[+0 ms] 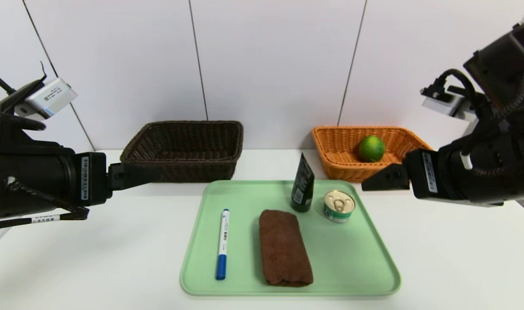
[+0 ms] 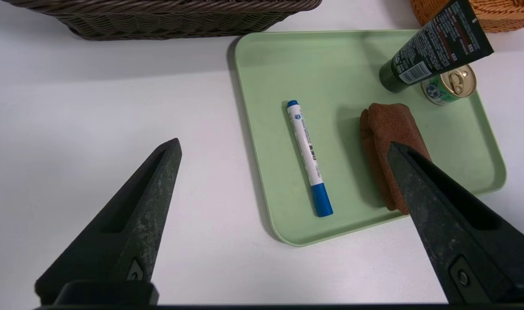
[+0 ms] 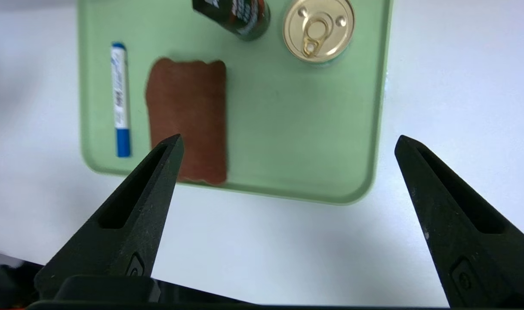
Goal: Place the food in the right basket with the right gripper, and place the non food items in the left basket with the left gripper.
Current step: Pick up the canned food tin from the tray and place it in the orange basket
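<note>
- Above the white tabletop [image 1: 115,258], off the tray's left edge, the left gripper [image 2: 284,143] is held idle, its jaws spread and nothing grasped.
- Beyond the tray's far left corner, the dark brown wicker basket [image 1: 193,173] is set.
- Near the left edge of the green tray [image 1: 288,294], a white marker [image 1: 223,241] is laid lengthwise, its blue cap pointed toward the near edge.
- At the tray's middle, reaching toward the near edge, a folded brown towel [image 1: 283,249] is stretched along much the same line.
- By the far edge, a dark cosmetic tube [image 1: 303,189] is stood upright, just beside the can.
- Inside the far right corner, the green-labelled pull-tab can [image 1: 339,206] is stood on its base, lid up; it is judged the next piece of food to be lifted.
- Past that corner, a green lime [image 1: 371,148] is held by the orange wicker basket [image 1: 343,171].
- Off the tray's right edge, the right gripper [image 3: 290,137] is poised above the table, jaws parted and unloaded, pointed inward. It is the nearer to the can, which is found to its left; a leftward shift, then a descent around the upright wall, would be required, with the tube left untouched.
</note>
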### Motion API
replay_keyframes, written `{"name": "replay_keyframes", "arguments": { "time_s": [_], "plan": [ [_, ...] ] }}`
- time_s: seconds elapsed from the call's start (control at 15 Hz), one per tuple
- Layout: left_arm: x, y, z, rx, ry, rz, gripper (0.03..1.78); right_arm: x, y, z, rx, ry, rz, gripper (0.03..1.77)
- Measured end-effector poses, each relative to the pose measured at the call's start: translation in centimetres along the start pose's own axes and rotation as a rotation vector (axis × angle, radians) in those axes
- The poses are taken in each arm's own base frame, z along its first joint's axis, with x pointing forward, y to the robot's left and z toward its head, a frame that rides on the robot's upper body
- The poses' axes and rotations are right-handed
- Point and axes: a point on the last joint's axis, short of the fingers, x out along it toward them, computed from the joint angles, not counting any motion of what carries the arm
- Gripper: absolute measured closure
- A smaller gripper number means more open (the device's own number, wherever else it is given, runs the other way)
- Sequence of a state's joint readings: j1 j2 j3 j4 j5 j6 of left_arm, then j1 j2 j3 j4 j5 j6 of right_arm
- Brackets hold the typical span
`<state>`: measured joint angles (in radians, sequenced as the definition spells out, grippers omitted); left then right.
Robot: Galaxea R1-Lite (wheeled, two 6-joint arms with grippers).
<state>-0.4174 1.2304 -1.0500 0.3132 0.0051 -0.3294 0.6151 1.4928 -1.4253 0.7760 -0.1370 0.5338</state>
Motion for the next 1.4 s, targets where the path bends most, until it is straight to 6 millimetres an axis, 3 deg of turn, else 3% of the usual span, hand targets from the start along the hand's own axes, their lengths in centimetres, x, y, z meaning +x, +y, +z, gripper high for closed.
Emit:
{"name": "replay_keyframes", "arguments": {
  "time_s": [0.27,0.53,1.4],
  "plan": [
    [-0.7,0.2,-0.6,0.0,-0.003,-0.003,0.12,3.4,-2.1,-4.6,-0.208,-0.06,-0.032,0.11],
    [-1.3,0.3,-1.0,0.0,-0.008,-0.006,0.12,6.3,-3.2,-7.3,-0.285,-0.21,0.005,0.11],
    [-1.8,0.6,-1.8,0.005,-0.005,-0.005,0.12,11.3,-4.2,-10.2,-0.294,-0.395,0.059,0.1]
  ]
}}
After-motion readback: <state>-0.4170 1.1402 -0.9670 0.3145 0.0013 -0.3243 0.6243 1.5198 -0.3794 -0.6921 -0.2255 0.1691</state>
